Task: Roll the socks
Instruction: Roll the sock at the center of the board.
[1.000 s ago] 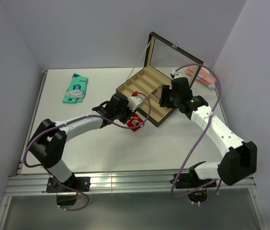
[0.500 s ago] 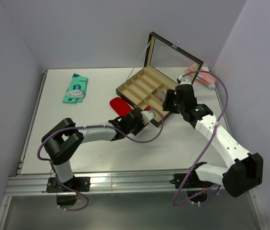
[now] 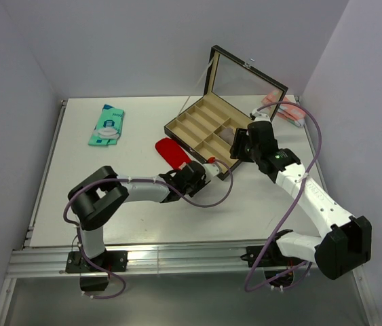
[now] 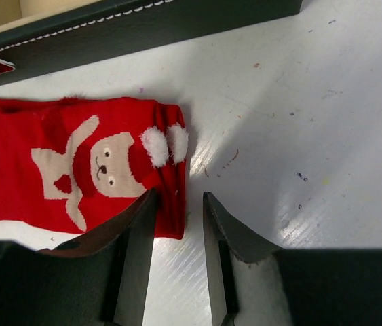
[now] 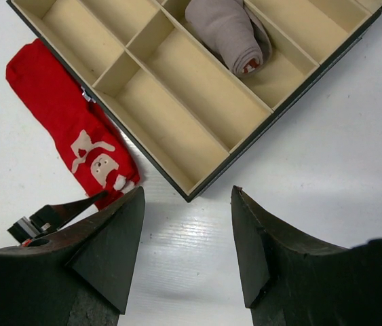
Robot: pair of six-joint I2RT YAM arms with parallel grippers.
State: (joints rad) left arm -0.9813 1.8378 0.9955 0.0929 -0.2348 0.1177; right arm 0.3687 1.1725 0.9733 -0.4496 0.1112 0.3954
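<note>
One red sock [image 3: 170,152] with a white emblem lies flat on the table, against the near left side of the open box [image 3: 197,117]. It also shows in the left wrist view [image 4: 75,163] and the right wrist view [image 5: 68,129]. My left gripper [image 3: 192,170] is low at the sock's near end. In the left wrist view [image 4: 177,227] its jaws are a little apart, and the sock's end edge lies between them, by the left finger. My right gripper [image 3: 239,146] is open and empty above the box's near corner, also seen in the right wrist view [image 5: 187,234].
The box has several tan compartments; one holds a rolled grey sock [image 5: 228,30]. Its glass lid [image 3: 245,78] stands open at the back. A teal sock [image 3: 107,125] lies far left. A pale pink bundle [image 3: 282,109] lies far right behind the box.
A second ago the sock already lay flat, partly hidden by my left gripper; it has hardly moved. My left gripper has swung nearer and right. My right gripper has shifted slightly right.
</note>
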